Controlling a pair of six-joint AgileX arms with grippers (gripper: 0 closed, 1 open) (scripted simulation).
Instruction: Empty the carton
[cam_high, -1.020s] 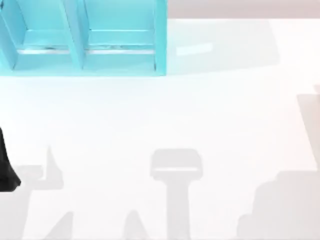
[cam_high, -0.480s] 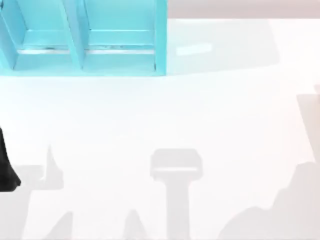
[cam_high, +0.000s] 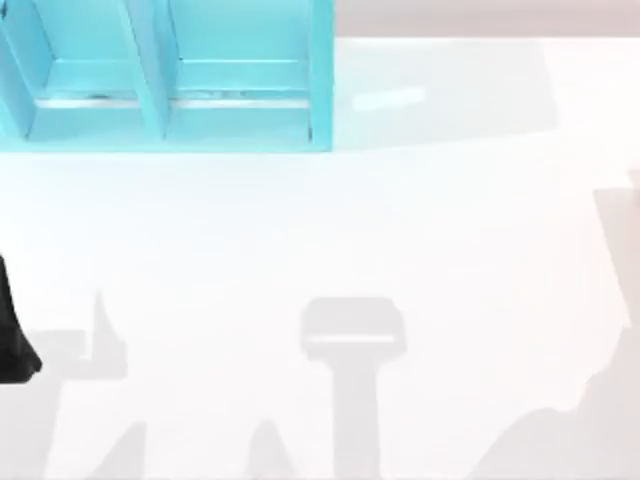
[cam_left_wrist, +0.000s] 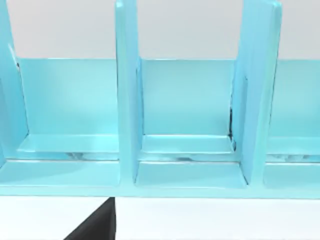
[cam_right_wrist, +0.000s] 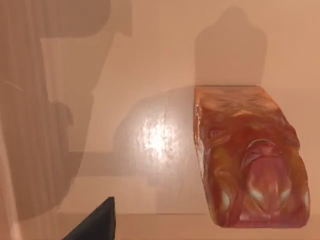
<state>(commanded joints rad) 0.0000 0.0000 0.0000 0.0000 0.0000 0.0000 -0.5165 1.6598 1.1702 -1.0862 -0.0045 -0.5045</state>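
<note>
The carton (cam_right_wrist: 247, 160) appears close up in the right wrist view as an orange-amber box with red markings, resting on the table with its shadow behind it. A dark part of my right gripper (cam_right_wrist: 97, 222) juts in beside it, apart from the box. My left arm (cam_high: 12, 335) is a black shape parked at the table's far left edge in the top view. A dark part of my left gripper (cam_left_wrist: 97, 225) shows in the left wrist view, facing the blue rack.
A light blue rack (cam_high: 165, 75) with upright dividers stands at the table's back left; its open bays (cam_left_wrist: 187, 115) hold nothing. Grey shadows of the arms lie across the front of the white table (cam_high: 420, 230).
In the top view the large shadow at the table's front right has changed shape and pulled back toward the right corner. The left arm and the rack have not moved.
</note>
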